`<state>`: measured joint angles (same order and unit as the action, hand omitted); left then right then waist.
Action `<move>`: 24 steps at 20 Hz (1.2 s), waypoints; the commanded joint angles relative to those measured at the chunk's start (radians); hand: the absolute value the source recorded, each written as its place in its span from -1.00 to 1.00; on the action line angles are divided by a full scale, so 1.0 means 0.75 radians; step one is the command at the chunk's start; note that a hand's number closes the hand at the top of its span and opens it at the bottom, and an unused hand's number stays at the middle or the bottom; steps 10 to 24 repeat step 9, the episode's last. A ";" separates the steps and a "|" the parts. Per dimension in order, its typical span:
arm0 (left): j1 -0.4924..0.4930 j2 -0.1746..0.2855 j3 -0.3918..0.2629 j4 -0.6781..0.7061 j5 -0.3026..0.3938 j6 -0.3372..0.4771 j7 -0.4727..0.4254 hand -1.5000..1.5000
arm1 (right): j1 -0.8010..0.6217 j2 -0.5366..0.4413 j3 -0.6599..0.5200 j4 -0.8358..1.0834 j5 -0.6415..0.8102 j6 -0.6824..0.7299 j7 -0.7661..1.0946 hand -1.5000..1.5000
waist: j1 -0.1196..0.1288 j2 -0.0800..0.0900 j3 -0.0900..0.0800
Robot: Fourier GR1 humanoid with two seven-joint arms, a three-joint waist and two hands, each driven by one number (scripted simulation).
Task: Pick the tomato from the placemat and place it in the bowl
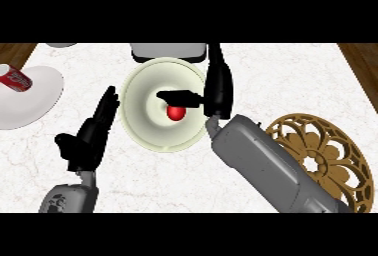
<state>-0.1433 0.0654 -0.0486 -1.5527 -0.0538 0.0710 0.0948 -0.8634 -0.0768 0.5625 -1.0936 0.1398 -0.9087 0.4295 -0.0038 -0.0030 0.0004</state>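
Tomato (175,113) comes first: we see one small, round, shiny red ball. It sits down in the middle of the bowl (144,82), right under the thumb of our right hand (219,90). That black hand hangs over the right side of the bowl. Its fingers are straight and point away from us. Its thumb sticks out sideways to the left, over the bowl's middle. The hand is spread wide and is not curled round anything. We cannot tell if the thumb touches the tomato. Our right forearm (258,160) is thick, smooth and grey.

The bowl is one big round dish, pale cream and smooth, with a wide rim and a deeper dip in the middle.

Our left hand (88,137) rests just left of the bowl, not touching it. Its fingers are straight and point up, and it holds nothing.

To the right lies one round placemat (328,150), golden brown, full of cut-out holes like flower petals. Our right forearm covers part of it.

Far to the left is one smooth white plate (29,100), with one red can (15,79) at its upper edge. One grey blocky thing (168,51) with round corners peeks out behind the bowl.

The counter (295,75) is white with faint grey lines, like stone.
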 commanded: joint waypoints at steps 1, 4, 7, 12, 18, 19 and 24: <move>-0.008 0.018 0.022 -0.042 0.035 -0.031 0.056 0.00 | 0.222 -0.079 -0.030 -0.250 -0.044 0.095 -0.112 -1.00 | -0.003 0.000 0.000; 0.034 0.029 0.033 -0.031 0.030 -0.046 -0.017 0.00 | 0.274 -0.089 -0.053 -0.318 -0.005 0.171 -0.090 -1.00 | 0.004 0.002 0.000; 0.020 -0.054 -0.046 -0.025 -0.057 0.046 0.019 0.00 | 0.444 -0.158 -0.028 -0.469 -0.022 0.230 -0.138 -1.00 | -0.003 0.002 0.000; 0.020 0.014 0.018 -0.085 0.009 -0.028 0.066 0.00 | 0.445 -0.036 0.003 -0.454 0.160 0.177 -0.014 -1.00 | 0.004 0.001 -0.001; 0.020 0.014 0.018 -0.085 0.009 -0.028 0.066 0.00 | 0.445 -0.036 0.003 -0.454 0.160 0.177 -0.014 -1.00 | 0.004 0.001 -0.001; 0.020 0.014 0.018 -0.085 0.009 -0.028 0.066 0.00 | 0.445 -0.036 0.003 -0.454 0.160 0.177 -0.014 -1.00 | 0.004 0.001 -0.001; 0.020 0.014 0.018 -0.085 0.009 -0.028 0.066 0.00 | 0.445 -0.036 0.003 -0.454 0.160 0.177 -0.014 -1.00 | 0.004 0.001 -0.001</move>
